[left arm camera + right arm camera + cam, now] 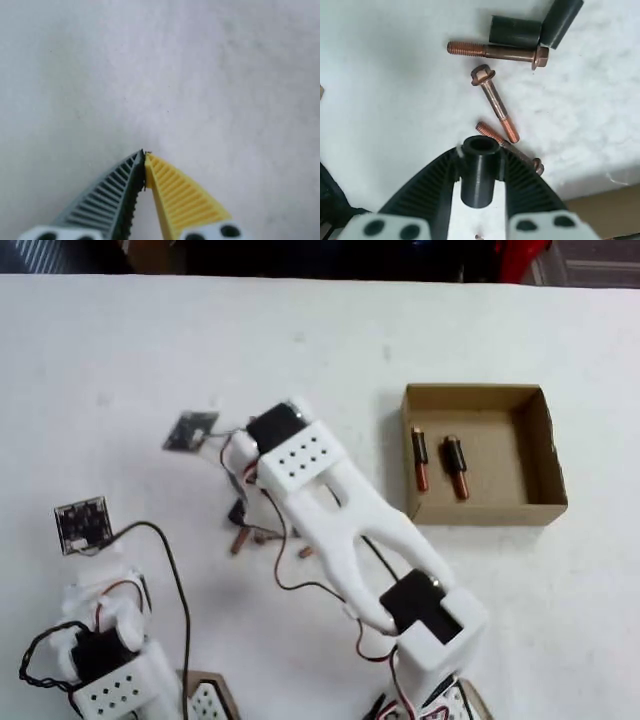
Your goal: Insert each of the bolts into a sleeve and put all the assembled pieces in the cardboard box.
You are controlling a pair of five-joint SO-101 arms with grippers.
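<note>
My right gripper [480, 150] is shut on a black sleeve [480, 172], held upright just above the table. Three copper bolts lie loose on the white table beyond it: one [495, 51] against two more black sleeves [515, 31] [561, 20], one [495, 102] in the middle, and one [512, 150] partly behind the held sleeve. In the high view the right arm [330, 500] stretches over these bolts [240, 540]. The cardboard box [535, 455] holds two assembled pieces [420, 460] [456, 468]. My left gripper [145, 156] is shut on nothing, over bare table.
The left arm [100, 660] sits folded at the table's near left corner, its black cable [170, 560] looping toward the middle. Small circuit boards [190, 430] [80, 523] stick out near the arms. The table's far edge [320, 278] borders a dark background.
</note>
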